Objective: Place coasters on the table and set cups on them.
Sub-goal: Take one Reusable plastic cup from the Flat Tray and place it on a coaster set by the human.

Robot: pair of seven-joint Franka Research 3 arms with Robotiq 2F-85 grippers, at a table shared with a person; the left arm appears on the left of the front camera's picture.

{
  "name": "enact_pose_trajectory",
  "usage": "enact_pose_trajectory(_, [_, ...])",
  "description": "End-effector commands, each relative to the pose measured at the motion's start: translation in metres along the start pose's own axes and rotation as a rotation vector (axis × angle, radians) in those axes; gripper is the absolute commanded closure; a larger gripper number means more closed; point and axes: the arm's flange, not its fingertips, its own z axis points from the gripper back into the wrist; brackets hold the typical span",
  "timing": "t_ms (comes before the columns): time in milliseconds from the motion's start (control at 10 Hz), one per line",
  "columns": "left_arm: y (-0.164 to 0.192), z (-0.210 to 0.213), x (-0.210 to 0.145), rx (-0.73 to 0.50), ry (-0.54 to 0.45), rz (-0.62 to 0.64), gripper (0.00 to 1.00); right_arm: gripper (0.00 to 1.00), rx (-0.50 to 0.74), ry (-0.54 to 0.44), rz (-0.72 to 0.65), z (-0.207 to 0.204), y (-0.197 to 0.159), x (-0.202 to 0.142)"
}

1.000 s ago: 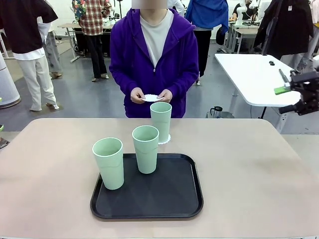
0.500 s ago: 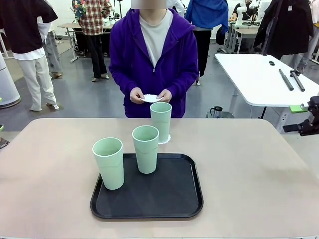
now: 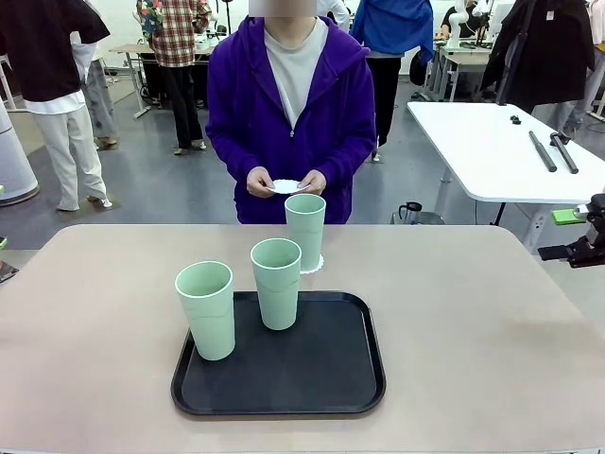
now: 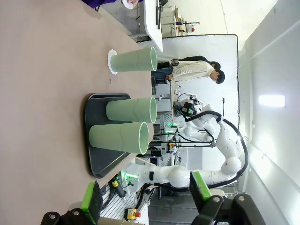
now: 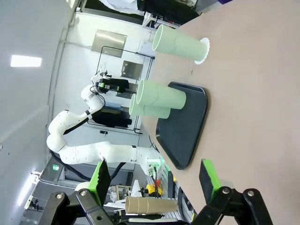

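Observation:
One mint-green cup (image 3: 304, 230) stands on a white doily coaster (image 3: 313, 265) on the tan table (image 3: 473, 322), just beyond the tray. Two more cups (image 3: 276, 282) (image 3: 206, 308) stand upright on the black tray (image 3: 321, 369). The person's hands hold another coaster (image 3: 285, 186) at waist height behind the table. My right gripper (image 3: 569, 235) hangs open off the table's right edge, far from the cups. In the right wrist view it (image 5: 153, 177) is open and empty, facing the cups (image 5: 178, 44). My left gripper (image 4: 146, 194) is open and empty, with the cups (image 4: 130, 110) well ahead of it.
A white table (image 3: 482, 142) with black rods stands at the back right. Other people stand farther off. Wide bare tabletop lies left and right of the tray.
My right gripper has dropped a little and shifted sideways, still well above tabletop height, at the right edge. The cups, tray and the person's hands have stayed put.

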Motion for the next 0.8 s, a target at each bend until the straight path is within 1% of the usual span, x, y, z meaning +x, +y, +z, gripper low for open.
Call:
enact_pose_trajectory(0, [-0.0021, 0.0006, -0.0003, -0.011, -0.006, -0.006, 0.0, 0.0, -0.002, -0.045, -0.013, -0.0055, -0.002, 0.0046])
enact_pose_trajectory(300, [-0.0021, 0.0006, -0.0003, -0.011, -0.006, -0.006, 0.0, 0.0, -0.032, -0.053, -0.018, -0.0077, 0.0023, 0.0069])
enact_pose_trajectory(400, [-0.0021, 0.0006, -0.0003, -0.011, -0.006, -0.006, 0.0, 0.0, -0.017, -0.006, -0.004, -0.0007, -0.0023, 0.0019])
enact_pose_trajectory(700, [-0.0021, 0.0006, -0.0003, -0.011, -0.006, -0.006, 0.0, 0.0, -0.017, -0.006, -0.004, -0.0007, -0.0023, 0.0019])
